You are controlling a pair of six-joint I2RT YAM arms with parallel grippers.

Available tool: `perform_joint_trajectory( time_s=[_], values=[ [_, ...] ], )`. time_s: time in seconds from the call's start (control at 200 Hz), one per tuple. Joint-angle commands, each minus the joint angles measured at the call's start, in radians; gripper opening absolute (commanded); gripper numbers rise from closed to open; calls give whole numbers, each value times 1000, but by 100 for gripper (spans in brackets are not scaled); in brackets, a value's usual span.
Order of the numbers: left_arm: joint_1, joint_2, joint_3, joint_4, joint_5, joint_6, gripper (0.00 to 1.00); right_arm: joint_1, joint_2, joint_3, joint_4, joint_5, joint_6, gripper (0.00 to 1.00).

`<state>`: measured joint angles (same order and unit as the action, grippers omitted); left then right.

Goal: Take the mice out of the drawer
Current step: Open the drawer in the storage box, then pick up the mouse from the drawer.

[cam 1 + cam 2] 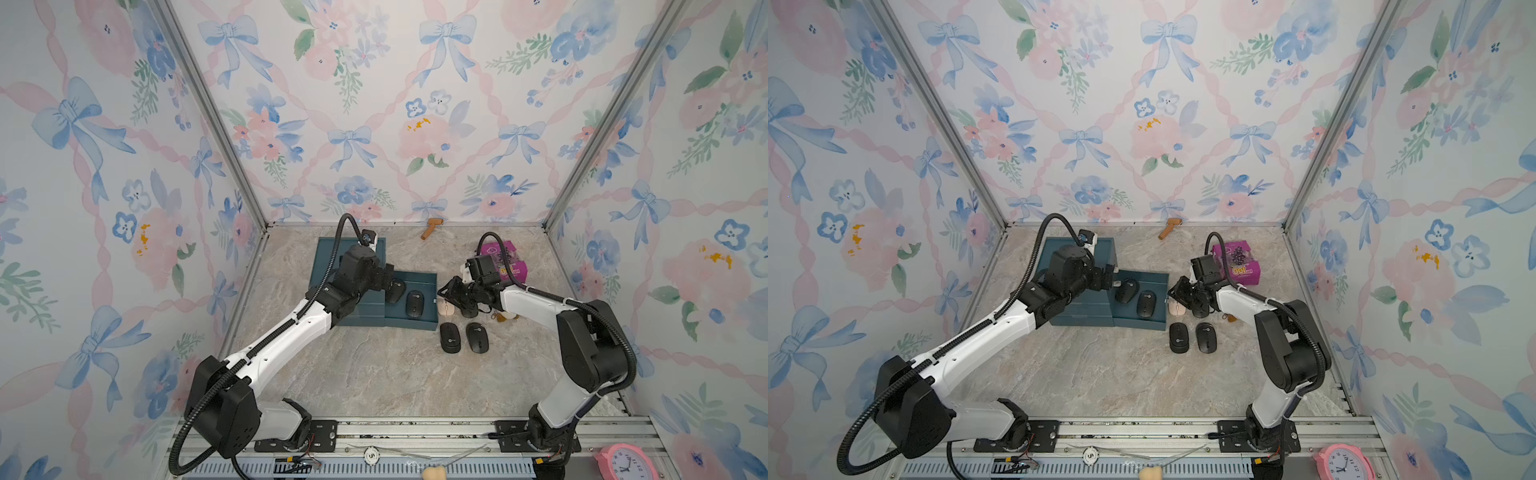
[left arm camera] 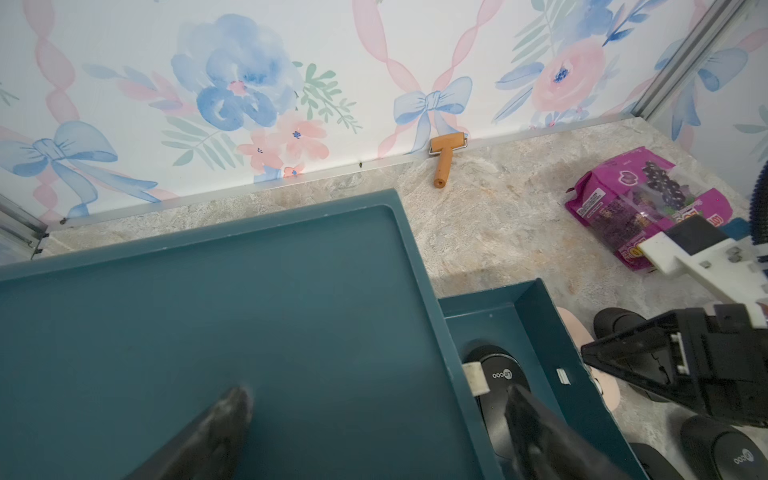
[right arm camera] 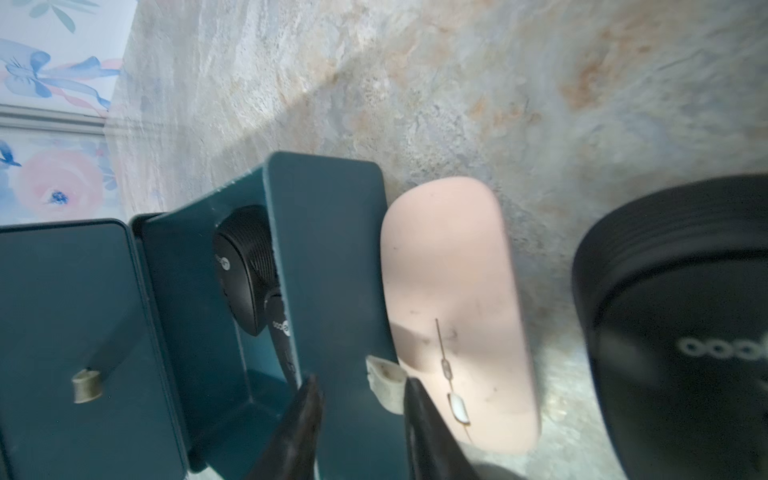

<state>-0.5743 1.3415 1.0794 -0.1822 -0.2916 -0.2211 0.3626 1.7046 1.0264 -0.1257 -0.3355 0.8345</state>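
The teal drawer [image 1: 434, 300] stands pulled out of its cabinet [image 1: 328, 253], and two black mice [image 1: 414, 303] [image 1: 395, 290] lie inside it. On the table beside it rest a pale pink mouse [image 1: 445, 308] [image 3: 449, 270] and two black mice [image 1: 450, 337] [image 1: 476, 337]; a third black one [image 2: 615, 328] is partly hidden under my right arm. My left gripper [image 2: 378, 415] hovers wide open over the cabinet top and the drawer's inner end. My right gripper [image 3: 361, 407] is open at the drawer front [image 3: 332, 249], its white knob [image 3: 384, 384] against one finger.
A purple snack bag [image 1: 505, 259] lies behind my right arm and an orange roller [image 1: 432, 227] by the back wall. A brown-and-white plush keychain [image 1: 505, 316] peeks from under the right arm. A pink clock [image 1: 625, 461] sits on the front rail.
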Motion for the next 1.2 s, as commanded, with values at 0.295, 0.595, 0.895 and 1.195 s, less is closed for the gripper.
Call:
perform_joint_trajectory(
  time_s=[0.295,0.595,0.895,1.195],
  values=[
    [10,-17,39,-26,-13,6,98,86,-121,209,-222,211,-107,75],
    [20,-37,50,-25,-11,9,98,312,52,464,-452,598,-162,86],
    [21,-85,35,-26,-31,17,98,374,298,634,-555,650,-72,90],
    [30,-117,13,-25,-43,17,98,374,410,655,-562,588,-46,86]
  ],
)
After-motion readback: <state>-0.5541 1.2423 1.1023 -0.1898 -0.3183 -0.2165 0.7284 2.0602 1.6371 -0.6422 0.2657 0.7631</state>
